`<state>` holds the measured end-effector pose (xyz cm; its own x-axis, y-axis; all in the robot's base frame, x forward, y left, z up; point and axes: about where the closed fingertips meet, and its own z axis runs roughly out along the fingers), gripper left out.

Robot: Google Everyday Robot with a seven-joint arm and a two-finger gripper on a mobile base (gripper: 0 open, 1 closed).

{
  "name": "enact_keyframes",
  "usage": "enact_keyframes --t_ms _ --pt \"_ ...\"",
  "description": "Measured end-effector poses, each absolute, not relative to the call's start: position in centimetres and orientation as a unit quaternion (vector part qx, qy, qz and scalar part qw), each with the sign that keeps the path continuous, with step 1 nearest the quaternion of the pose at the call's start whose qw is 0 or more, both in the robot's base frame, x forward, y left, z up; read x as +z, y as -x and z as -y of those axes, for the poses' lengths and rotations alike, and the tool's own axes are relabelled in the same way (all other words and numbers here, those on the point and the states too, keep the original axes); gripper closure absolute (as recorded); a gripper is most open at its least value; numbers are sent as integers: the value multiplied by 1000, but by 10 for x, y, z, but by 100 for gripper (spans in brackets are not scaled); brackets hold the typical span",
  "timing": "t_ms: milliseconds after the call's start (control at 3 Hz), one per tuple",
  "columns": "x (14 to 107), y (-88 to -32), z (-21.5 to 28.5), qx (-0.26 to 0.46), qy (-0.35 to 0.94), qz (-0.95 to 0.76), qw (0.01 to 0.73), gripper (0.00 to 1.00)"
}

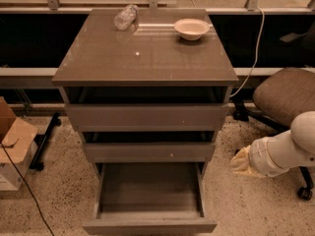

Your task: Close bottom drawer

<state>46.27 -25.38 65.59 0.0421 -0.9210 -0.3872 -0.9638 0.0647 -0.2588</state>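
The bottom drawer [150, 225] of the grey-brown cabinet [145, 58] is pulled far out toward me, and its wide shallow box is empty. The middle drawer [147, 151] and the top drawer [146, 116] above it each stand out a little. My white arm [290, 149] comes in from the right edge. My gripper [240, 162] is at the arm's yellowish end, low beside the cabinet's right side, about level with the middle drawer and apart from every drawer.
A white bowl [191, 28] and a clear plastic bottle [125, 16] lying on its side are on the glossy top. A brown office chair [288, 92] stands right behind my arm. A cardboard box [15, 141] and a cable are on the speckled floor at left.
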Motion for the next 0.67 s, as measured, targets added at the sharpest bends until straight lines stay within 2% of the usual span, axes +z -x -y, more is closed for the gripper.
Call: enact_keyframes --t_ms 667 --pt "574 -463 270 95 658 -712 227 100"
